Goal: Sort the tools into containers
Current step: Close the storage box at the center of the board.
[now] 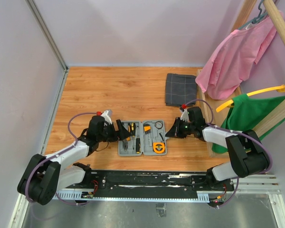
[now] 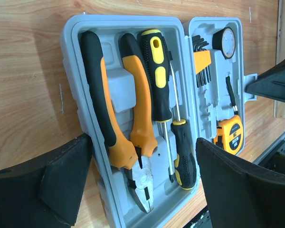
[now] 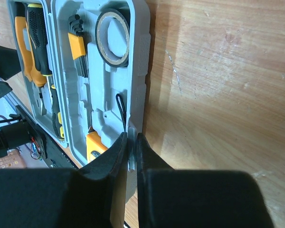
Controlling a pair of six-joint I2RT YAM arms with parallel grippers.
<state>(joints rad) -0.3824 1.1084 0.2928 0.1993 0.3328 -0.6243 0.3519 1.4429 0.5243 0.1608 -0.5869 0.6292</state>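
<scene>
1. Grey plastic tool case (image 1: 125, 151) lay open and flat on the wooden table (image 1: 109, 90) between the two arms. Its halves sat side by side, with the hinge line running away from the robot.
2. Pliers (image 2: 133, 118) and screwdrivers (image 2: 156, 71) sat in the left half. Hex keys (image 2: 203, 64), a tape roll (image 2: 224, 42) and the tape measure (image 2: 230, 135) sat in the right half. The long tools lay parallel to the hinge.
3. Right gripper (image 3: 131, 142) was pinched onto the latch tab at the outer edge of the right half, one finger on either side of the tab.
4. Left gripper (image 2: 142, 161) stood at the outer edge of the left half, fingers spread wide, holding nothing.
5. Judgement: the sorting appeared complete. Closing would need the left half to swing rightward over the hinge, and the left arm was the one placed for it.
</scene>
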